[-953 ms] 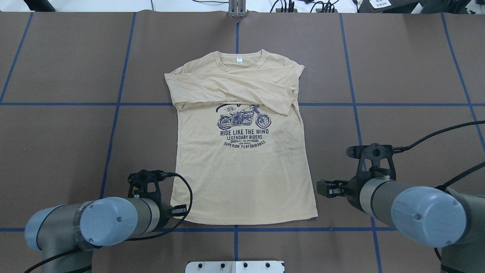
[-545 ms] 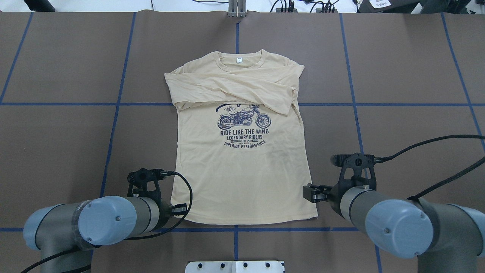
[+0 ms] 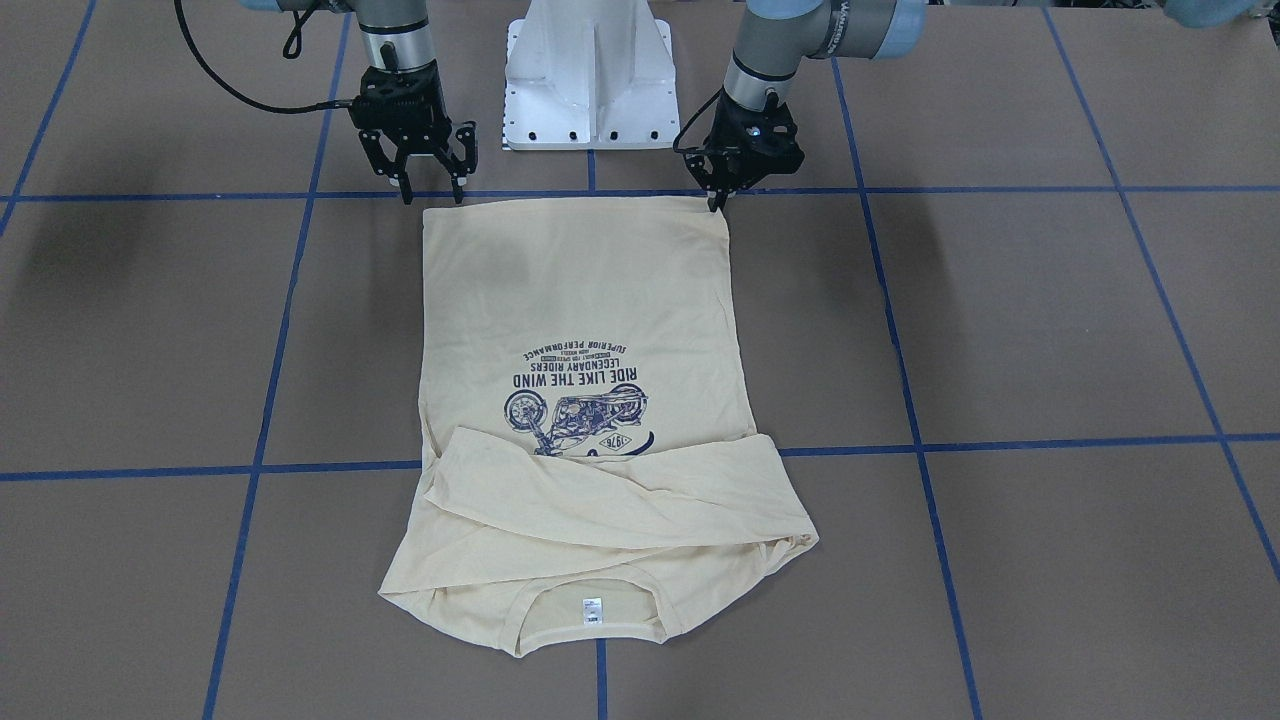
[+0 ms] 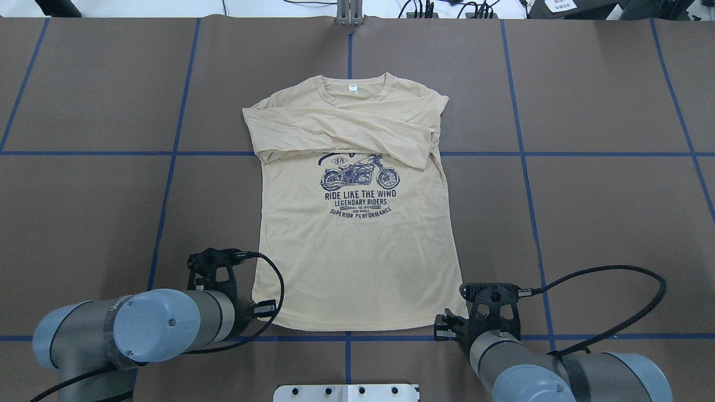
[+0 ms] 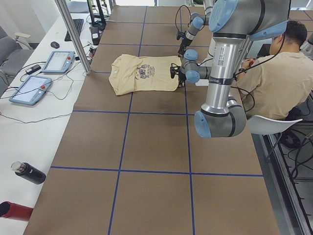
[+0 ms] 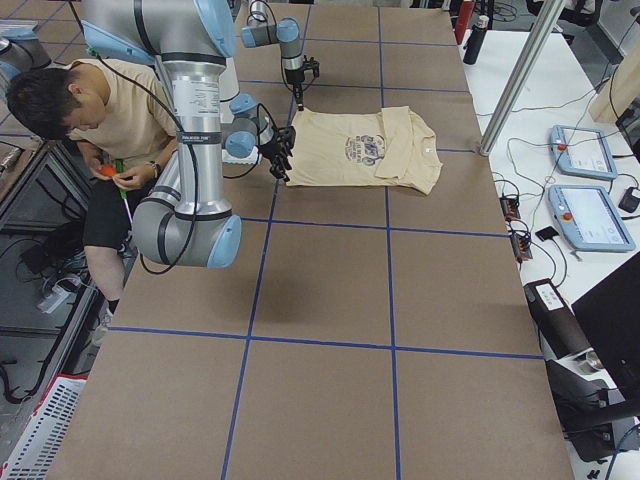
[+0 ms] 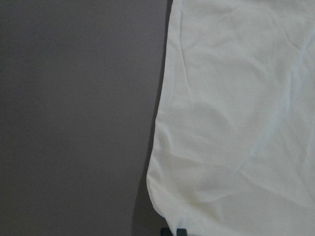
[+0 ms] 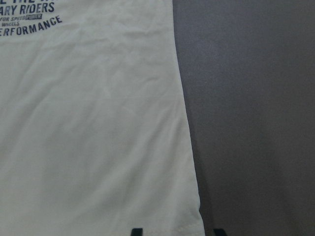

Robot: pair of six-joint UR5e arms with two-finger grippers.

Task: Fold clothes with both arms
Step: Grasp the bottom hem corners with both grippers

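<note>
I count one shirt [image 4: 357, 251] flat on the desk [image 4: 586, 195] and two arms angled down at its hem. The left pincer [image 3: 716, 200] is pinched narrow on one corner, and the right pincer [image 3: 434, 192] is spread wide over the other.

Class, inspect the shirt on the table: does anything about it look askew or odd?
The folded sleeves look askew: they cross the shirt at a slant, bunched and wrinkled, and cover the top of the motorcycle print. The lower body lies flat.
</note>
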